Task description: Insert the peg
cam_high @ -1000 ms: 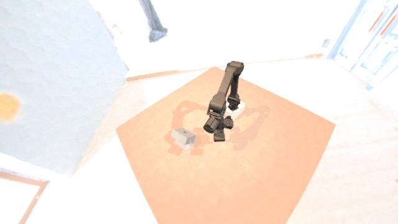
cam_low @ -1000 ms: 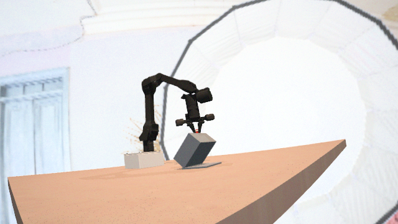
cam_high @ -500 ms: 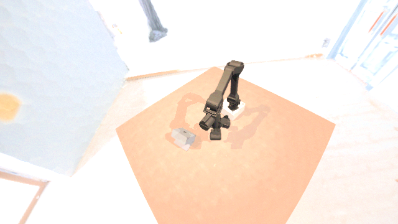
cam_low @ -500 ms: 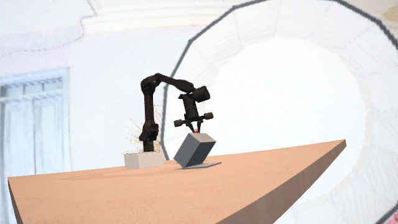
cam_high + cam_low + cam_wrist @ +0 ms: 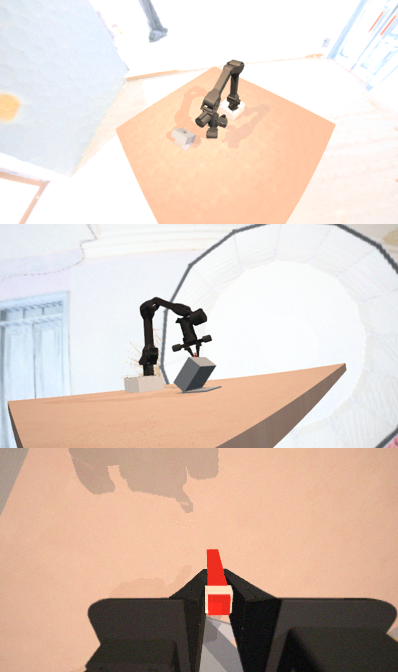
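From the top view, the arm (image 5: 220,81) (image 5: 148,333) reaches out from its white base (image 5: 237,115) (image 5: 132,386), and the sloped block (image 5: 181,135) (image 5: 190,373) sits just left of the gripper (image 5: 212,122) (image 5: 193,351) (image 5: 218,598), with the hole (image 5: 185,132) showing as a small dark spot on its face. Can't make out the peg from up there, the arm covers it. My take: the job now is lining up, so I'd carry the peg over to the face first, tilt the wrist until the peg runs square to that slope, and only then push. Come in crooked and it'll probably catch on the rim.

Exterior view: pincer's up off the table, tips pointing down, a speck of red between them. It looks right above the block here, but the top view says it's off to the side, so don't trust that angle.

Wrist view is the good one. The fingers are clamped on the red peg (image 5: 215,568), which has a pale band near one end. It looks square-sided, so I'd match its flats to the hole before any pressure, then go slow and straight.

As for the place: orange-brown tabletop (image 5: 236,174) (image 5: 124,417) (image 5: 310,523) with soft arm shadows, very bright pale room, bluish door at the left in the exterior view.
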`<state>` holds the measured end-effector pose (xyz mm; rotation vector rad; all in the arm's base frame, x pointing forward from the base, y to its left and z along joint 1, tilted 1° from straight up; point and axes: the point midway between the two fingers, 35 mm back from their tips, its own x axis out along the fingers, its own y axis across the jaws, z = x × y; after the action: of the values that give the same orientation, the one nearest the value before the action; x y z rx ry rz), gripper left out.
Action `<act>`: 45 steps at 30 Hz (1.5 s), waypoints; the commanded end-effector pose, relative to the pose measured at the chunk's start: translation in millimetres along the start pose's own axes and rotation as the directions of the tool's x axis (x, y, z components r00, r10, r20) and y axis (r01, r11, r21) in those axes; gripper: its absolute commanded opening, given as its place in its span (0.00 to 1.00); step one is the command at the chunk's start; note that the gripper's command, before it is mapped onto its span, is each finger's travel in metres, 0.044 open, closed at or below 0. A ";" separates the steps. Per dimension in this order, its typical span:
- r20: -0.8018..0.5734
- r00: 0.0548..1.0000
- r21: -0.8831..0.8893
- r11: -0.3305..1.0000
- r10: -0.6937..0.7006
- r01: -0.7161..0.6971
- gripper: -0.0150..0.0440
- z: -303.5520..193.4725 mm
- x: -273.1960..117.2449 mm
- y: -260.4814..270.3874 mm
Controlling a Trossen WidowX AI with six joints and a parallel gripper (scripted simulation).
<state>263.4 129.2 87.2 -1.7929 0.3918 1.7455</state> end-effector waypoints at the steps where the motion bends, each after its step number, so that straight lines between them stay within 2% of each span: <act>1: 0.002 1.000 0.009 1.000 -0.019 0.019 0.25 -2.7 -1.4 2.0; 45: -0.031 0.982 0.141 0.972 -0.184 0.187 0.25 -47.8 -11.2 18.3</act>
<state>289.9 86.8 91.2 -1.6892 0.3473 1.5469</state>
